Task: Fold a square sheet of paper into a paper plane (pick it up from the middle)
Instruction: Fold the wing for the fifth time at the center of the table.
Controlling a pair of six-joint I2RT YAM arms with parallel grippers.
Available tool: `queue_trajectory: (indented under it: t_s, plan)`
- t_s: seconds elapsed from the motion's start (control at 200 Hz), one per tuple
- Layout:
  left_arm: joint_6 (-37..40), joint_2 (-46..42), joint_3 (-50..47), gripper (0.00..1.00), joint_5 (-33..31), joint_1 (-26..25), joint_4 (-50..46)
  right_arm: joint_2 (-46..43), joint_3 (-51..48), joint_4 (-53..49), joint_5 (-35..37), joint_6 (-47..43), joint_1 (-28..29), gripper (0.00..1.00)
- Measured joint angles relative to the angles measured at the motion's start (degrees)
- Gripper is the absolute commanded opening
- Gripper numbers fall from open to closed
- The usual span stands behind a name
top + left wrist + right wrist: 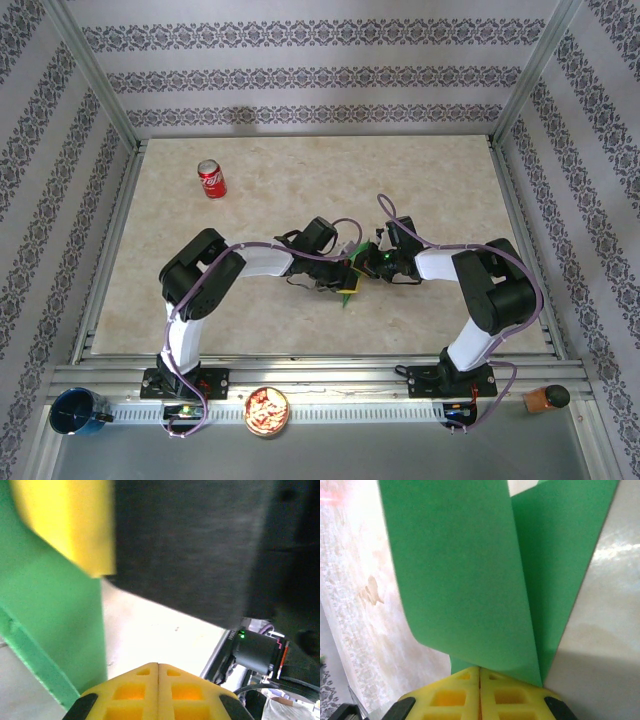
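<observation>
Right gripper [480, 674] was clamped on the folded green paper [465, 575], which fanned out from its pads. Left gripper [158, 669] had its pads pressed together with nothing seen between them, paper just beside. All mid-table [300, 190], nearer the front edge.

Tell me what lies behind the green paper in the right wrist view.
The beige table shows on both sides of the green paper. What lies directly behind the paper is covered and cannot be told.
</observation>
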Motion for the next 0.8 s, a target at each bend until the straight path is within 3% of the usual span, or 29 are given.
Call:
queue_trajectory:
  t_s: [0.799]
  plan:
    - [-0.13, 0.13, -5.27, 0.00, -0.04, -0.35, 3.37, 0.04, 0.09, -0.07, -0.07, -0.02, 0.00, 0.10]
